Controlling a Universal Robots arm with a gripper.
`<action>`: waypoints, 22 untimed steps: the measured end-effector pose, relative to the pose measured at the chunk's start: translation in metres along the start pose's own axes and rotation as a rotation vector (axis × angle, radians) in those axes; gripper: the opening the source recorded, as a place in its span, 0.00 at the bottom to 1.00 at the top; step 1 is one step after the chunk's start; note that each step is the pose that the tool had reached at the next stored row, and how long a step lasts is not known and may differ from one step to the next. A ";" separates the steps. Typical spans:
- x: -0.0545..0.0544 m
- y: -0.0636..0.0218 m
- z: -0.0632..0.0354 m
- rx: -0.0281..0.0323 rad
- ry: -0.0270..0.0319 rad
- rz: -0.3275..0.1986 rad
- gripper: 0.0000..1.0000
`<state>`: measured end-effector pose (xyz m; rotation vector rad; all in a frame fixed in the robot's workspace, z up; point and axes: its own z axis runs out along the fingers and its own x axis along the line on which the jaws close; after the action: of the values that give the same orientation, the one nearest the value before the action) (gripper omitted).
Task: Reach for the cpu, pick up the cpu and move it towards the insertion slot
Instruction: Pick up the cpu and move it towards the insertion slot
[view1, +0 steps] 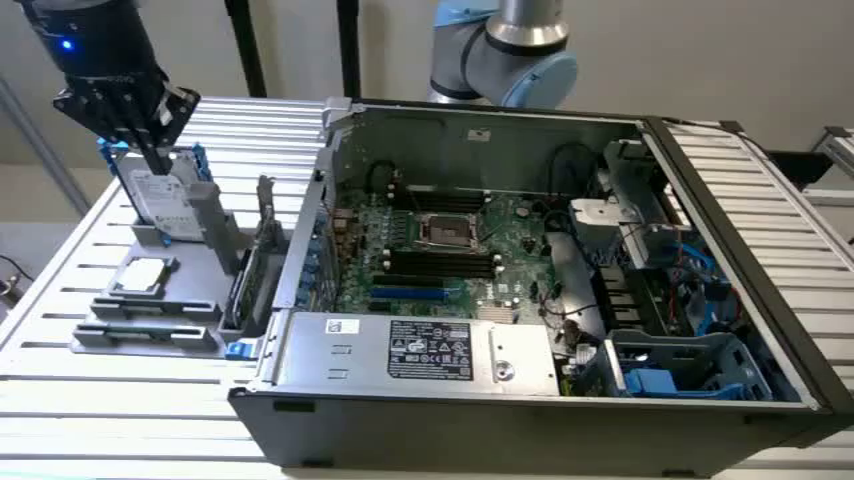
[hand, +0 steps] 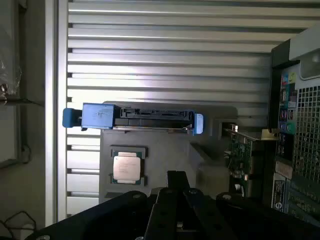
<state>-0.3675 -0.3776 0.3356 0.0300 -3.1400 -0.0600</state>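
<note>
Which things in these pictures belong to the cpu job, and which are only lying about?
For the job:
- small flat square silvery cpu
- square metal-framed insertion slot
- black pincer, shut and holding nothing

Lying about:
- silver hard drive in a blue bracket
- upright green card
- labelled silver power supply box

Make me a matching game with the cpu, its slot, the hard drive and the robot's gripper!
Things:
1. cpu
2. insertion slot
3. hard drive
4. gripper

Places or states:
A. on the motherboard inside the computer case
B. shut, near the hard drive
C. lying flat on the grey holder
D. standing upright in a blue bracket

Pairs: 1-C, 2-A, 3-D, 4-B
</note>
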 end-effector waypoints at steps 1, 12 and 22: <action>0.000 0.0000 0.0000 0.0000 0.0000 0.000 0.11; 0.001 -0.0006 0.0004 0.0001 0.0002 0.000 0.11; 0.027 -0.0146 0.0077 0.0005 0.0058 0.000 0.11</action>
<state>-0.3938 -0.3925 0.3274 0.0299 -3.1342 -0.0590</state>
